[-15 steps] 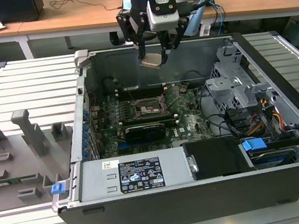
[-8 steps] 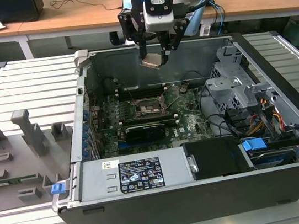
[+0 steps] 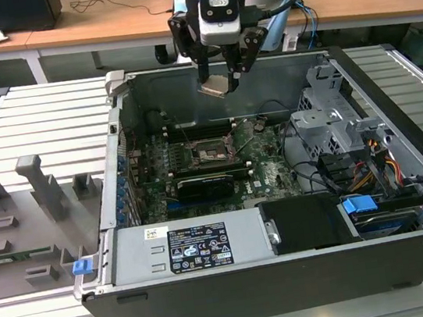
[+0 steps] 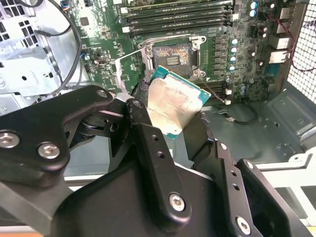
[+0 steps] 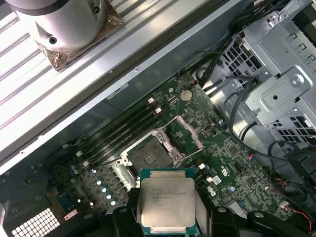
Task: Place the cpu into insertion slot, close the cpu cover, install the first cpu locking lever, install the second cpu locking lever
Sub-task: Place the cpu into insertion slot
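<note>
Your gripper is pinching the chip by its edges, high over the board and well apart from the open socket, whose cover is folded back beside it. Hold the chip level and square to the socket's rim, I'd judge, so it seats without scraping the contacts.

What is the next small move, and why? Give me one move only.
Probably lower the gripper toward the insertion slot, checking the alignment on the way down. It is shut on the cpu and hangs well above the green board, while the slot lies bare and empty below it, with no chip seated yet.
</note>
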Motion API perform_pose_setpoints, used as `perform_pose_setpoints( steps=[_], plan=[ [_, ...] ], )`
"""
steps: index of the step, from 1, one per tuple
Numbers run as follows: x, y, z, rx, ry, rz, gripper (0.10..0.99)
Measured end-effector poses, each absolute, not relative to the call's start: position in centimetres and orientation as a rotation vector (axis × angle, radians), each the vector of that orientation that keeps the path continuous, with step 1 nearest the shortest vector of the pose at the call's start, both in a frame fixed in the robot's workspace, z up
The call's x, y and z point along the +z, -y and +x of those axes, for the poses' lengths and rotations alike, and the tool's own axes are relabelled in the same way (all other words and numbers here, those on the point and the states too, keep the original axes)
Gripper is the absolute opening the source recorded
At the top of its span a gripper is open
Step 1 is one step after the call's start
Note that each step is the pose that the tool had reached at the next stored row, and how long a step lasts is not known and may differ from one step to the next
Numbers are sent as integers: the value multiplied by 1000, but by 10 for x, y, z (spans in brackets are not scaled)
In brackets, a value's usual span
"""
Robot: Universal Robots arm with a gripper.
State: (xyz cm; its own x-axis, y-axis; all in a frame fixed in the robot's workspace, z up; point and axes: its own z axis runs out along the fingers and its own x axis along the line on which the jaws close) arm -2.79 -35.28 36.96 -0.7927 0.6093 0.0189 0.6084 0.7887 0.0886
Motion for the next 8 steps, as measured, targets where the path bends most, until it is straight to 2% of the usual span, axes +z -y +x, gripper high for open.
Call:
perform_pose_setpoints(
  steps=[8],
  plan=[
    [370, 353, -28, 140, -2931, 1086, 525]
  ],
)
